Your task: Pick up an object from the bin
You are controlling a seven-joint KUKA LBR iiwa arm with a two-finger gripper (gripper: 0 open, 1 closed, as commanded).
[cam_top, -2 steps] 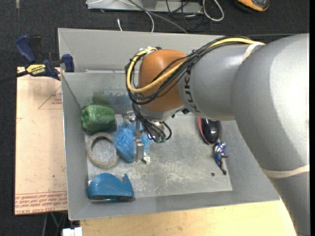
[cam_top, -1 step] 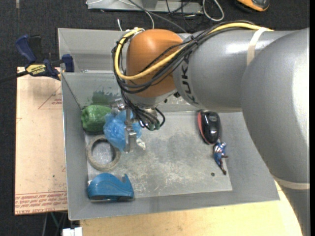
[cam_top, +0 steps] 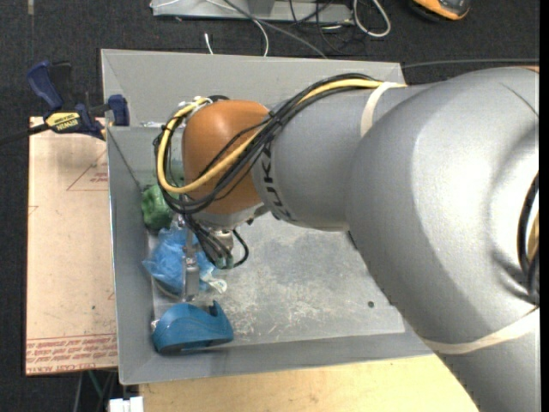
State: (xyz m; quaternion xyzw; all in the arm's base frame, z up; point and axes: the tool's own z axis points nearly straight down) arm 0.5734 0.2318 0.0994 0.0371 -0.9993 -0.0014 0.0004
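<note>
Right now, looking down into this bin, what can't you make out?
Camera view:
- Green thing: right part hidden behind the arm's orange cover.
- Crumpled blue thing: partly covered by the pincer; kind unclear.
- Bin floor, back and right: hidden under the grey arm.

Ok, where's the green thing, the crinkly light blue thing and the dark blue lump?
green thing [cam_top: 153, 206]: camera view, on its middle.
crinkly light blue thing [cam_top: 169, 262]: camera view, on its left part.
dark blue lump [cam_top: 190, 327]: camera view, on its rounded top.
</note>
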